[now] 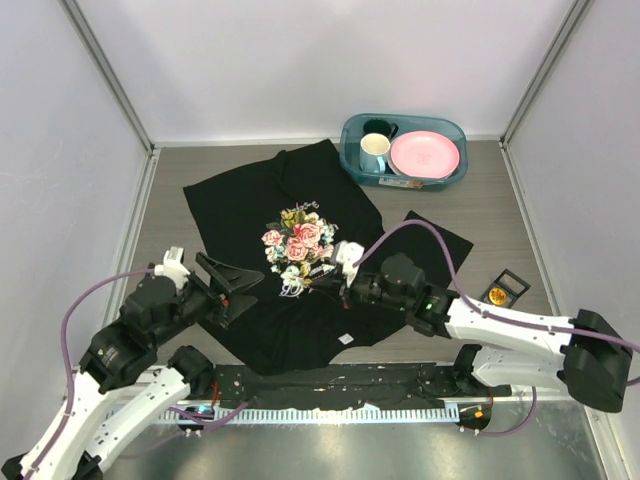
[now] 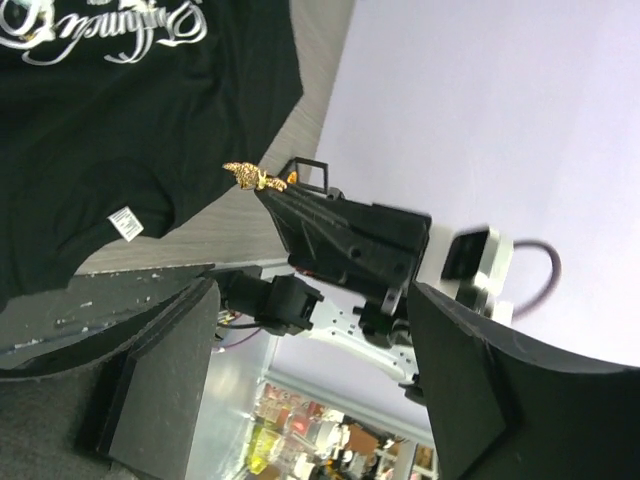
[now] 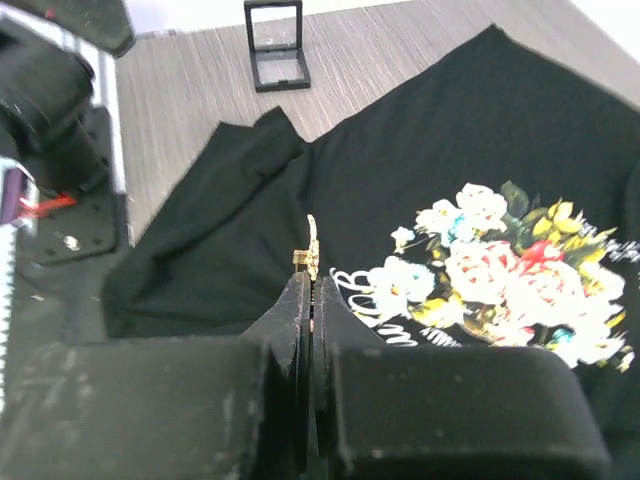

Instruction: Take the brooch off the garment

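The garment (image 1: 250,200), a black T-shirt with a rose print, lies spread on the table and also fills the right wrist view (image 3: 450,130). My right gripper (image 3: 312,282) is shut on the brooch (image 3: 313,250), a small thin gold piece standing up from its fingertips, held well above the shirt. The left wrist view shows that brooch (image 2: 256,177) at the tip of the right fingers, over the shirt's edge (image 2: 100,120). From the top view, my right gripper (image 1: 322,278) is beside the lettering. My left gripper (image 1: 252,290) stands open and empty over the shirt's left part.
A teal bin (image 1: 452,128) at the back right holds cups and a pink plate. A small open black box (image 1: 505,288) sits on the table at the right, also in the right wrist view (image 3: 275,45). A white label (image 2: 125,222) marks the shirt's neckline.
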You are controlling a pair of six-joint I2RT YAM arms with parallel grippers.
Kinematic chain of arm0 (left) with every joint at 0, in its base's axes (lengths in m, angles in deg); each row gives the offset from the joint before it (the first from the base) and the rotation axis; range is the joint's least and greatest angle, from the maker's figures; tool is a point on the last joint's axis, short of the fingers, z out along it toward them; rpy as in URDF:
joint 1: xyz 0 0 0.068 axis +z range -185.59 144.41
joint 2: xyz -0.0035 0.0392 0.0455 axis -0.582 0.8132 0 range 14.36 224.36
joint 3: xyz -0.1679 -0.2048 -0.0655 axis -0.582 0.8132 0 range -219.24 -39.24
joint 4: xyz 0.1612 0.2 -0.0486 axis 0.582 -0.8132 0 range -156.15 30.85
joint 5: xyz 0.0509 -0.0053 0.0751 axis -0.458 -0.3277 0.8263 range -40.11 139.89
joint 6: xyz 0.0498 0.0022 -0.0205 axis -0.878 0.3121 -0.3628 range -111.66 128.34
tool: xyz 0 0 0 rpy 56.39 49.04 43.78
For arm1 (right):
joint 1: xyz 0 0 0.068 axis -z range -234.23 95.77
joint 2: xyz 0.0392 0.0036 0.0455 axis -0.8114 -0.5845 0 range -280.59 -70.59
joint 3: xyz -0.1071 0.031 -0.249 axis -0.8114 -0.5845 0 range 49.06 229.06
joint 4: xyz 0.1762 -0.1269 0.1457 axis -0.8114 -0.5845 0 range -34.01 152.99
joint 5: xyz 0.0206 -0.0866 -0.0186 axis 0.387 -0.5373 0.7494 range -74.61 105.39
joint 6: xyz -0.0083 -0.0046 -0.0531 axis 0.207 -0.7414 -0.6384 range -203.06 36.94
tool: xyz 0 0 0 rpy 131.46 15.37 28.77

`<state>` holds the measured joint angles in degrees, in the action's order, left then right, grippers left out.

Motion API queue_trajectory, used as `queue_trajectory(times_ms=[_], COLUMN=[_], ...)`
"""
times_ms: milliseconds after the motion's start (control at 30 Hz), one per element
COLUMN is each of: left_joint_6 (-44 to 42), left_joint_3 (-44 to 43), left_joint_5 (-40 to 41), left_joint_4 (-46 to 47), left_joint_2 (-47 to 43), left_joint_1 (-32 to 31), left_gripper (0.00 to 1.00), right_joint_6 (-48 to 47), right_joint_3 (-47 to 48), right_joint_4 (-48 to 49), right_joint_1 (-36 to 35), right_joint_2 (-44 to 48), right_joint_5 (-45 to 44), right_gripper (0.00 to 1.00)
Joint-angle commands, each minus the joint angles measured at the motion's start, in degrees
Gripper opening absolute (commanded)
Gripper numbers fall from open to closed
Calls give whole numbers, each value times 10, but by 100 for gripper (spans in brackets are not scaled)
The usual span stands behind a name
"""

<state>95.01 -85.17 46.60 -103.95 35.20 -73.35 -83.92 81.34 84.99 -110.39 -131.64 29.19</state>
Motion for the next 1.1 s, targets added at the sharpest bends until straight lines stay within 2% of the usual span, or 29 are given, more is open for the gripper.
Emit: queue_trajectory(times_ms=[0, 100, 233, 433, 633, 867, 1067], left_joint_6=[96, 101, 99, 169, 188, 191, 202], left_joint_3=[-20, -36, -36, 33, 60, 63, 61], left_joint_5=[22, 9, -3, -1, -21, -15, -5], left_joint_4=[-45, -42, -24, 77, 119, 117, 88], left_joint_2=[57, 112, 160, 146, 170, 177, 178], left_joint_1=[0, 0, 0, 0, 0, 0, 0], left_gripper=[77, 69, 68, 60, 55, 42, 37], right_joint_6=[-220, -251, -289, -313, -337, -346, -353], right_joint_3=[17, 23, 23, 14, 24, 25, 23], right_joint_4=[106, 121, 126, 127, 119, 132, 139], right_joint_1=[-40, -40, -54, -83, -107, -122, -127], right_joint_2=[-41, -62, -71, -72, -92, -106, -106], right_joint_5=[-78, -77, -73, -84, -112, -136, -161], right_gripper=[1, 1, 1, 1, 1, 1, 1])
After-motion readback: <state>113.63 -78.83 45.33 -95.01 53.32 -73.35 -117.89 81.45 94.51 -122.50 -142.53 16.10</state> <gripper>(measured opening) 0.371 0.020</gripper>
